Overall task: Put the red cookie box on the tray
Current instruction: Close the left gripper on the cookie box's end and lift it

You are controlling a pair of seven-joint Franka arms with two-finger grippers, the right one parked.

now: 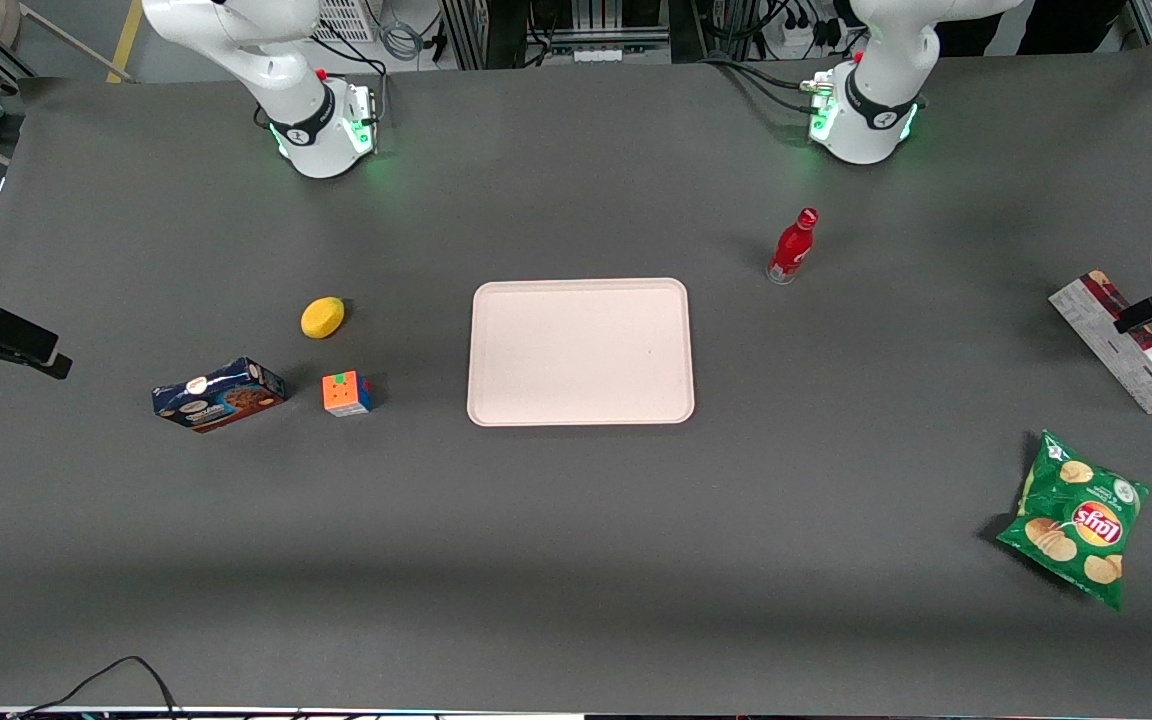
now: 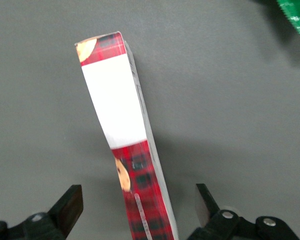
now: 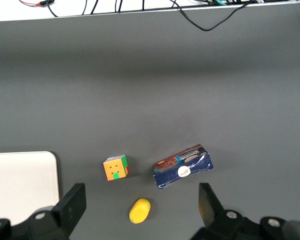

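red cookie box lying flat on the grey table at the working arm's end, well apart from the tray at the middle. gripper hovering above the box, fingers spread wide on either side, touching nothing. green chip bag near the box, closer to the front camera. red bottle upright between box and tray.

front view high above the table, facing down, left wrist view close over the red cookie box, gripper spread above it, both views share that box
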